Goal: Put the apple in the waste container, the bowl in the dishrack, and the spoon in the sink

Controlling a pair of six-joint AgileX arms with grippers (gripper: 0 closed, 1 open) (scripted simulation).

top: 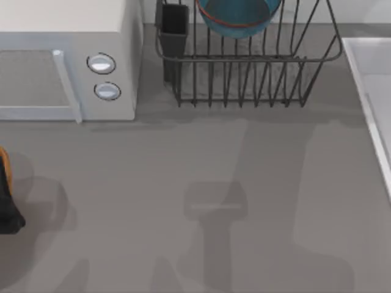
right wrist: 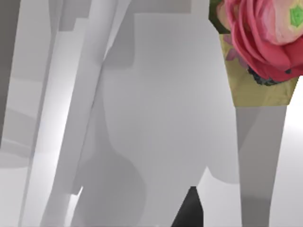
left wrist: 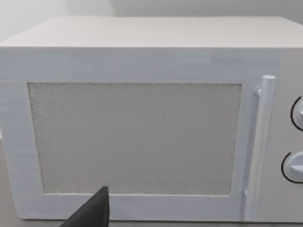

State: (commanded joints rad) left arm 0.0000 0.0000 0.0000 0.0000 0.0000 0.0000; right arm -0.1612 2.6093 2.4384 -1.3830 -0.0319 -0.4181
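Bowl (top: 239, 17) sits in dishrack (top: 256, 67); left arm (top: 7, 195) at table's left edge.

I see a plain grey worktop (top: 183, 183) crossed by soft shadows. A white microwave (top: 67, 55) sits at its left (two round knobs (top: 101, 63) face forward). A flower-patterned spoon handle is over the pale sink.
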